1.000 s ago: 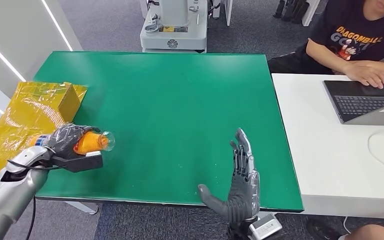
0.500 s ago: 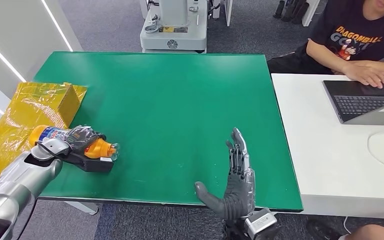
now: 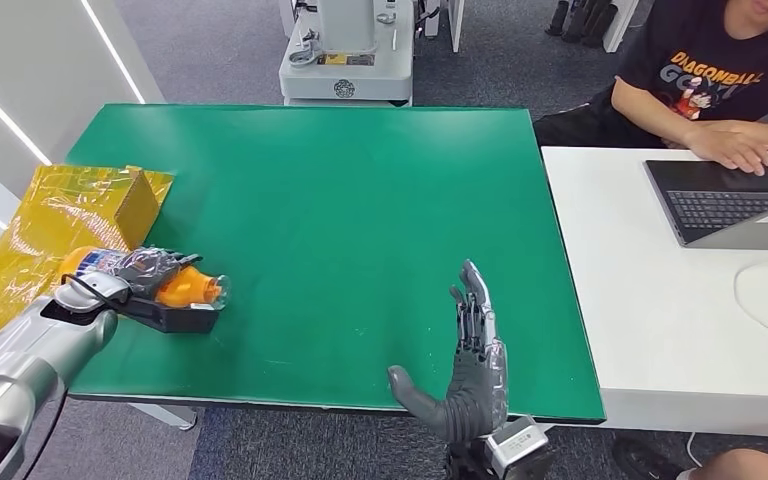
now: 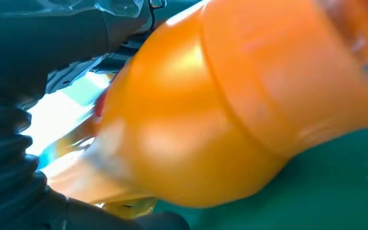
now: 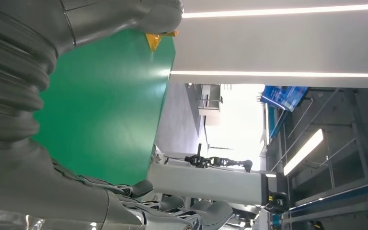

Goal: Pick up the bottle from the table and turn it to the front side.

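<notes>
Yellow wrapping (image 3: 60, 215): spread over the counter's left edge, just behind the left hand; it plays no part in the grip.
Left hand (image 3: 145, 275): opening around the bottle's body, so that the bottle is let go.
Bottle (image 3: 175, 287): lying on its side at the left near corner of the green counter (image 3: 360, 200), being released; whether it touches the surface cannot be told. The neck is pointed toward the counter's middle, and the orange contents are seen pressed close against the palm in the left wrist view. The label's facing cannot be read, so the turn is judged unfinished.
Right hand (image 3: 470, 365): empty, held flat with fingers apart at the near edge, well apart from the bottle, probably kept clear of the turn.
Person (image 3: 720, 70): seated at the white desk beyond the right edge, hand at a laptop (image 3: 730, 205).
</notes>
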